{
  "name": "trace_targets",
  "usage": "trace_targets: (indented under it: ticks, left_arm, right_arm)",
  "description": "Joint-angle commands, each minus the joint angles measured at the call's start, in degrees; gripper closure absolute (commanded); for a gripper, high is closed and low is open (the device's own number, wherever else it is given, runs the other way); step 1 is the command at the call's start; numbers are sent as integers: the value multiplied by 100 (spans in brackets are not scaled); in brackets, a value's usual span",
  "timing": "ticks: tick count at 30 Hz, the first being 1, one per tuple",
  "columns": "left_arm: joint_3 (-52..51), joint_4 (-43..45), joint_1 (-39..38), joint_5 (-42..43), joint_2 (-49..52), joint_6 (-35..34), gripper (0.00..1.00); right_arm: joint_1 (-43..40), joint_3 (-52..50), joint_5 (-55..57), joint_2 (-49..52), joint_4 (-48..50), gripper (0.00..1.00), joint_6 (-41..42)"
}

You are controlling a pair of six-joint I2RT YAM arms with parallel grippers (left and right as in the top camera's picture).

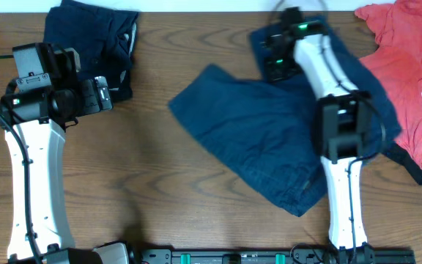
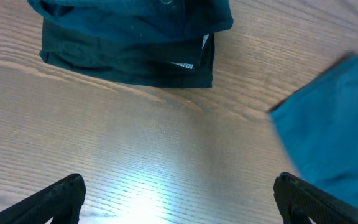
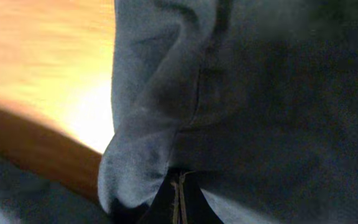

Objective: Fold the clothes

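Observation:
Dark navy shorts (image 1: 258,139) lie spread out in the middle of the table. My right gripper (image 1: 277,62) is at their far edge. In the right wrist view its fingers (image 3: 179,199) are shut on a bunched fold of the navy fabric (image 3: 260,93). A folded navy garment (image 1: 90,37) lies at the far left and also shows in the left wrist view (image 2: 129,43). My left gripper (image 1: 102,95) (image 2: 179,199) is open and empty over bare wood just in front of it. A coral-red printed T-shirt (image 1: 409,81) lies at the far right.
A dark piece (image 1: 409,167) sticks out from under the T-shirt's near edge. The wooden table (image 1: 145,176) shows between the folded pile and the spread shorts. An edge of the spread shorts (image 2: 334,124) shows at the right of the left wrist view.

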Motion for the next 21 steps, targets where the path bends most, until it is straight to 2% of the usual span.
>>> trace_targets:
  ticks: [1, 10, 17, 19, 21]
  left_arm:
    - [57, -22, -13, 31, -11, -52, 2]
    - [57, -59, -13, 31, -11, -52, 2]
    - [57, -90, -13, 31, -11, -50, 2]
    - [57, -87, -13, 33, -11, -50, 2]
    - [57, -94, -13, 33, -11, -50, 2]
  right_arm:
    - [848, -310, -581, 463, -46, 99, -476]
    - [2028, -120, -380, 459, -638, 99, -1064]
    - [2109, 1167, -365, 413, -1574, 96, -1115]
    - [2013, 1731, -365, 356, -1836, 89, -1091]
    - [1899, 2306, -352, 264, -2081, 75, -997]
